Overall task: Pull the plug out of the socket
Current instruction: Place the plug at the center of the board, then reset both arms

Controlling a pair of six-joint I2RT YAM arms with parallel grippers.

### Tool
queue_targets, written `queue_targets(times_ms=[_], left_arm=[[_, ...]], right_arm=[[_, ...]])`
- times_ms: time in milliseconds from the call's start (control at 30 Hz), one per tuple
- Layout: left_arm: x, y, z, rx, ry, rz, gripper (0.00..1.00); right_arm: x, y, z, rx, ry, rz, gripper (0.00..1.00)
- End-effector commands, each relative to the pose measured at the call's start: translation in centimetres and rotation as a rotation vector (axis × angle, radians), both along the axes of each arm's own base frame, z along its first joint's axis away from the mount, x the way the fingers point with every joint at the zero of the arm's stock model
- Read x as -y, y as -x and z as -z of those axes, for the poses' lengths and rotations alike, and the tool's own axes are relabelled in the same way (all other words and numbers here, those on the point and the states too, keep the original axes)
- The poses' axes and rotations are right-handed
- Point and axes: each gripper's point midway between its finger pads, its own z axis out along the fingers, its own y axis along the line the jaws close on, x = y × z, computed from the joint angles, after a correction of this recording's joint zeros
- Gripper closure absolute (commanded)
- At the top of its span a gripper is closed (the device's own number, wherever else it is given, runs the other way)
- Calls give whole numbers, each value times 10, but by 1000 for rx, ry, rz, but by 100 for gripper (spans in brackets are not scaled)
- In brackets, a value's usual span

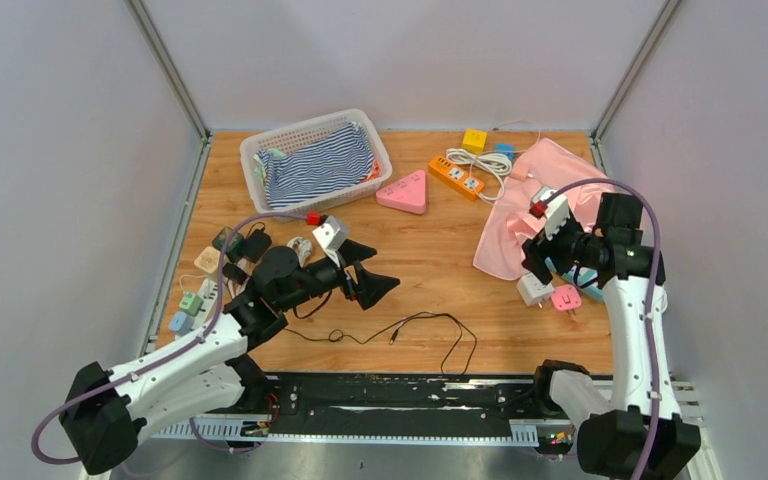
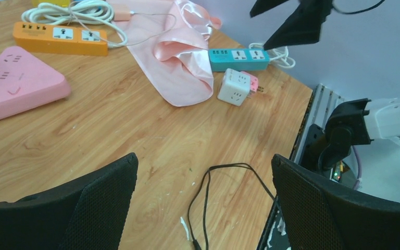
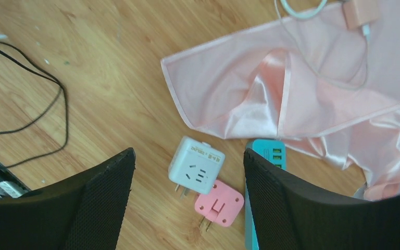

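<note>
A white cube socket point(image 3: 196, 165) and a small pink plug point(image 3: 219, 203) lie side by side on the wooden table, touching at a corner, the metal prongs of both bare. A teal power strip point(image 3: 271, 153) lies just right of them, partly under the pink cloth point(image 3: 291, 88). My right gripper point(image 3: 188, 152) hovers over the pair, open, with nothing between its fingers. In the top view the cube point(image 1: 534, 289) and pink plug point(image 1: 565, 298) sit below the right gripper point(image 1: 538, 262). My left gripper point(image 2: 204, 159) is open and empty over mid-table, above a black cable point(image 2: 224, 172).
An orange power strip point(image 1: 457, 177), a pink triangular socket point(image 1: 404, 191) and a yellow cube point(image 1: 474, 139) lie at the back. A white basket point(image 1: 260, 150) holds striped cloth. Several small adapters point(image 1: 192, 300) sit by the left edge. The black cable point(image 1: 430, 325) loops near the front.
</note>
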Motion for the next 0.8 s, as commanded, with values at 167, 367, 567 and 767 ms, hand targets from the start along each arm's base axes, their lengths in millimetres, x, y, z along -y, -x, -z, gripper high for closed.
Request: queue_targets(times_ms=[167,367,567,767], left_arm=[[-9,-11,24,-6,-97,-59,0],[-15,-15,22,-5,-87,-96,0],[-18,-20,13,-29,-51,-136,0],[-13,-11,-10,-59,30,-92,0]], right_arm=[[-74,39,-33,42,-362,-258,22],[-72,43,-29,75,-337,-254,22],[-73,50,-34,123,-324,-260,9],[-74,51,-38,131,-329,-253,6]])
